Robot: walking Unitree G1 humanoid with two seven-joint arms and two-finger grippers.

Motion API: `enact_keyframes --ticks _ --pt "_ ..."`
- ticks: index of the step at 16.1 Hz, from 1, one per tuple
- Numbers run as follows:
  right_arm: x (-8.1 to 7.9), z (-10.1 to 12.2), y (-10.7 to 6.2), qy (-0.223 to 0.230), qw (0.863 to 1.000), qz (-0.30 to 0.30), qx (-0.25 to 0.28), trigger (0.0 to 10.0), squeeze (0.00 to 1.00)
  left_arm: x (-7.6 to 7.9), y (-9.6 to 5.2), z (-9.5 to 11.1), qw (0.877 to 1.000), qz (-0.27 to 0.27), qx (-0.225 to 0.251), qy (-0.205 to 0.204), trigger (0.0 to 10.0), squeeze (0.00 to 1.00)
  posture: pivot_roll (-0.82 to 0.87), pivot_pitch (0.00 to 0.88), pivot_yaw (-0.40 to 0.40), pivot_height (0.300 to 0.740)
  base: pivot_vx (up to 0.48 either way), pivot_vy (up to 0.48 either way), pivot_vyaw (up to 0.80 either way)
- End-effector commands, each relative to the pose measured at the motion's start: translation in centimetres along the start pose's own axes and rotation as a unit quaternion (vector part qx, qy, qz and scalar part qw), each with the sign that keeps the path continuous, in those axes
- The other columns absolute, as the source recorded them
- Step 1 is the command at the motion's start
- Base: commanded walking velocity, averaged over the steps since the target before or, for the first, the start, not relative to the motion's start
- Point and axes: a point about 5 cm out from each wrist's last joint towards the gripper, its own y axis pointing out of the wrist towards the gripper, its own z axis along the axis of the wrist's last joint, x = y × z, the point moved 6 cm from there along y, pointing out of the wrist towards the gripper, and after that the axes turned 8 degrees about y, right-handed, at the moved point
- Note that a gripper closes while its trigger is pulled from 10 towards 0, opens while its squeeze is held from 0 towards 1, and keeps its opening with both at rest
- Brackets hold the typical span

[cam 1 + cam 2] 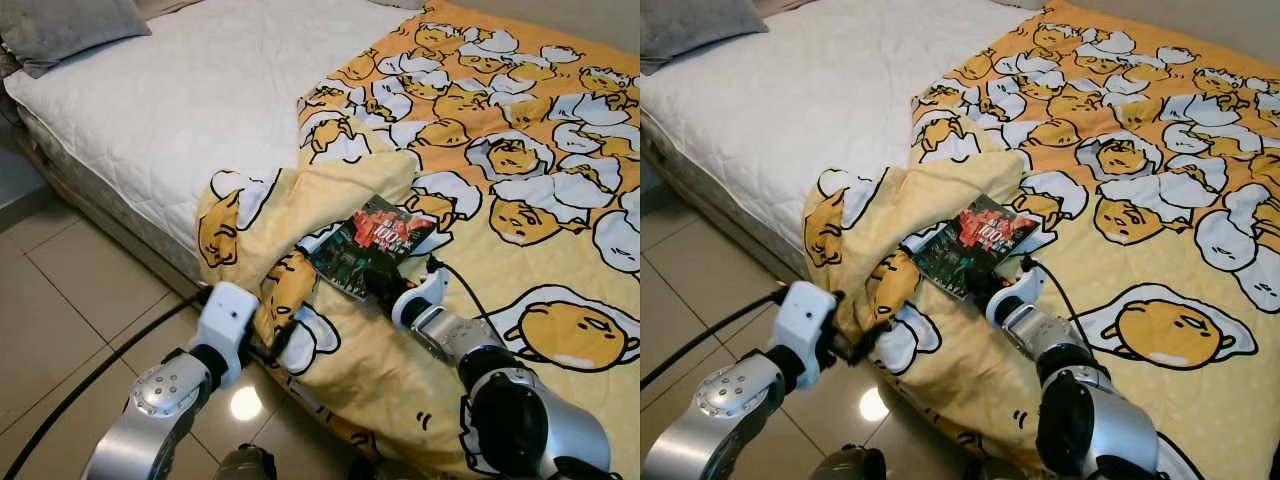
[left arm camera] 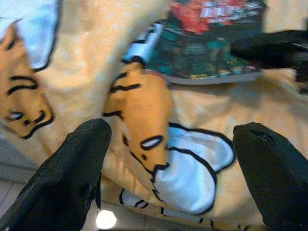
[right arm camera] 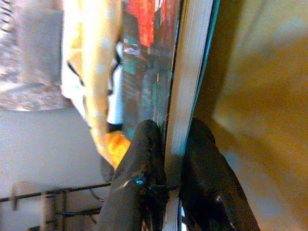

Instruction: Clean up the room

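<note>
The right gripper (image 3: 166, 159) is clamped on the near edge of the book (image 1: 372, 246), one black finger on the cover and one beneath, with the page block between them. The book lies on the egg-patterned blanket (image 1: 520, 200), on the bunched part at the near edge of the bed (image 1: 180, 90). Relative to the book, the right gripper sits at the near corner nearest the robot, and the book's long axis runs away from that gripper, up and across the blanket. The left gripper (image 2: 168, 163) hangs to the robot's left of the book, fingers spread wide around a hanging blanket fold, gripping nothing. The right arm is therefore the working arm; lifting probably calls for raising the book up off the blanket.
</note>
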Motion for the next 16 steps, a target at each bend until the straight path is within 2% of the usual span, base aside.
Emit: enact_keyframes --ticks 1,3,5,6,8,9,10,11,12,14,15,16 --pt "-1.8 2.0 -0.2 0.004 0.999 0.043 0.026 0.0 0.00 -0.9 0.0 0.1 0.999 0.033 0.008 -0.009 10.0 0.00 0.09 0.060 -0.030 0.740 0.000 0.000 0.00" --pt "-2.3 2.5 -0.5 0.004 0.997 0.068 0.028 0.0 0.00 -1.4 0.1 0.3 0.999 0.050 0.016 0.005 10.0 0.00 0.09 0.059 -0.028 0.740 0.000 0.000 0.00" --pt "-3.1 3.2 -1.0 0.005 0.994 0.103 0.032 0.0 0.00 -2.7 0.2 0.7 0.996 0.083 0.031 0.015 10.0 0.00 0.09 0.057 -0.025 0.740 0.000 0.000 0.00" --pt "-3.8 3.8 -1.4 0.005 0.991 0.129 0.036 0.0 0.00 -2.8 0.3 0.6 0.997 0.079 0.026 0.006 10.0 0.00 0.09 0.054 -0.023 0.740 0.000 0.000 0.00" --pt "-5.5 5.0 -2.3 0.001 0.982 0.185 0.036 0.0 0.00 -1.8 0.2 0.9 0.999 0.027 0.034 -0.014 10.0 0.00 0.09 0.044 -0.023 0.740 0.000 0.000 0.00" --pt "-6.4 5.4 -3.1 -0.011 0.976 0.215 0.028 0.0 0.00 -1.4 0.1 1.0 0.999 0.004 0.034 -0.038 10.0 0.00 0.09 0.036 -0.023 0.740 0.000 0.000 0.00" --pt "-7.3 5.6 -4.2 -0.030 0.968 0.248 0.012 0.0 0.00 -1.1 0.0 1.1 0.995 -0.015 0.035 -0.089 10.0 0.00 0.08 0.013 -0.014 0.740 0.000 0.000 0.00" --pt "-8.0 5.5 -5.4 -0.050 0.960 0.274 -0.006 0.0 0.00 -0.4 0.1 1.7 0.984 -0.048 0.049 -0.166 10.0 0.00 0.07 0.002 -0.005 0.740 0.000 0.000 0.00" --pt "-8.2 5.0 -6.4 -0.078 0.953 0.291 -0.028 0.0 0.00 -1.0 0.3 2.6 0.978 -0.049 0.069 -0.191 10.0 0.00 0.06 0.000 0.008 0.740 0.000 0.000 0.00" --pt "-8.2 3.8 -7.2 -0.121 0.945 0.296 -0.069 0.0 0.00 -2.4 0.5 4.2 0.972 -0.045 0.109 -0.201 10.0 0.00 0.05 0.000 0.031 0.740 0.000 0.000 0.00" --pt "-8.0 2.6 -7.9 -0.161 0.935 0.298 -0.108 0.0 0.00 -3.7 0.4 5.8 0.961 -0.047 0.147 -0.231 10.0 0.00 0.05 0.000 0.047 0.740 0.000 0.000 0.00" --pt "-8.2 1.8 -8.6 -0.182 0.924 0.308 -0.138 0.0 0.00 -4.4 0.2 6.8 0.948 -0.061 0.171 -0.261 10.0 0.00 0.05 0.000 0.055 0.740 0.000 0.000 0.00"
